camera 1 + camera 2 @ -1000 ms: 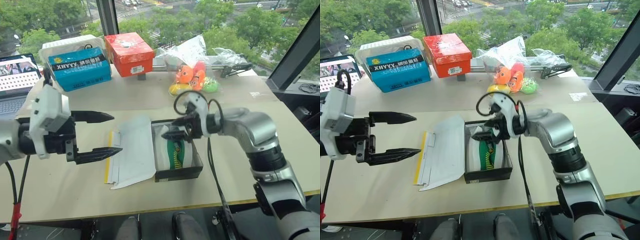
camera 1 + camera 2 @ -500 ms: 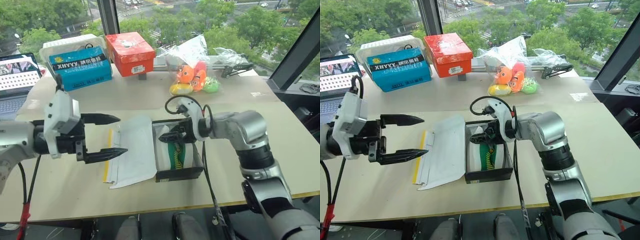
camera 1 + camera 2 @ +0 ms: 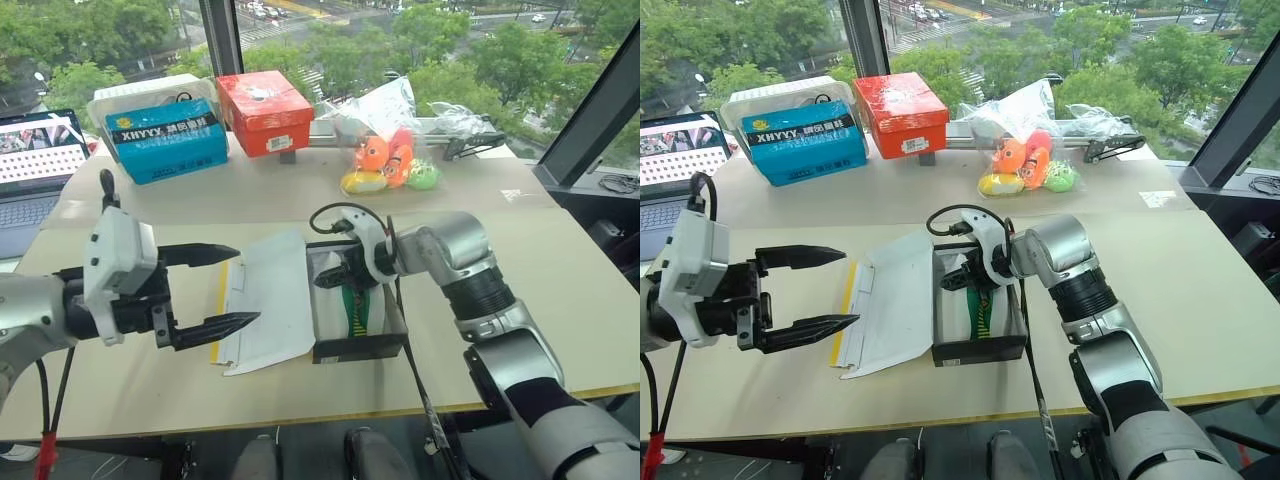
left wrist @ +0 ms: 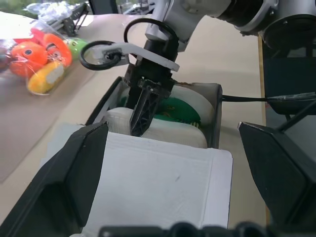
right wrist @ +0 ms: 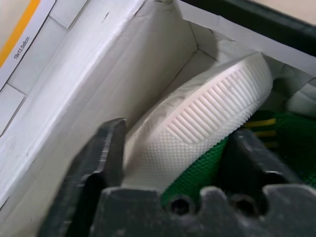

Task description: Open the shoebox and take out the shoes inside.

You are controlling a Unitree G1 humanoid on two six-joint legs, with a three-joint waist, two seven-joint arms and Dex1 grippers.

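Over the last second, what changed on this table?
The right end effector dropped into the open shoebox and its fingers now straddle one of the shoes, closing but not clearly gripping. The left end effector stayed open above the table; lid and shoes lie as before.

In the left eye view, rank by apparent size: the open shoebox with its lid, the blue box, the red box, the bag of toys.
1. shoebox, lid folded out flat, and nearest the camera
2. blue box
3. red box and bag of toys: too close to rank, since the clear plastic's outline is unclear.
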